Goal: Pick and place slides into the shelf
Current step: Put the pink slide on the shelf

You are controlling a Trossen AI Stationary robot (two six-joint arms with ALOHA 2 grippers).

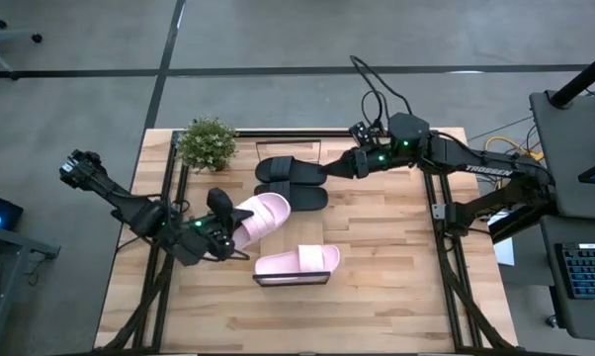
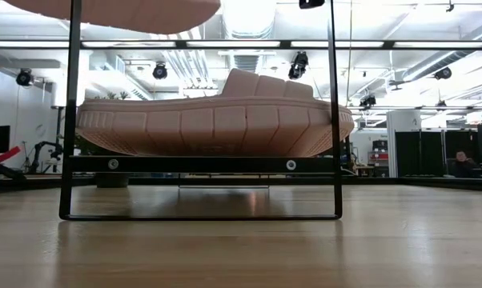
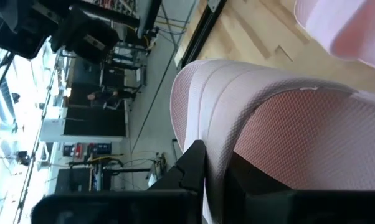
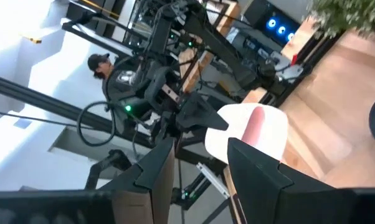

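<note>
My left gripper (image 1: 228, 233) is shut on a pale pink slide (image 1: 264, 216), which also shows at the top of the low view (image 2: 113, 12), above the table. The second pink slide (image 1: 297, 261) rests sole-down on the dark-framed shelf (image 1: 293, 282), close in the low view (image 2: 209, 120) on the shelf's rail (image 2: 201, 164). Two black slides (image 1: 293, 170) (image 1: 299, 197) lie side by side on the shelf toward the far edge. My right gripper (image 1: 343, 164) hovers open by the right end of the farther black slide, with nothing between its fingers (image 4: 200, 168). My left gripper holds the pink slide by the side of its strap, pinched between the two fingers. One finger (image 3: 194, 165) lies against the ribbed outside of the strap (image 3: 206, 124); the other sits on the textured face (image 3: 281, 143). The slide is lifted clear, reaching toward the table's right.
A small potted plant (image 1: 207, 141) stands at the table's far left corner. Dark frame rails (image 1: 446, 247) run along the left and right sides. Bare wood lies at the near part of the table (image 1: 307, 321). A person (image 4: 103, 68) stands in the room behind.
</note>
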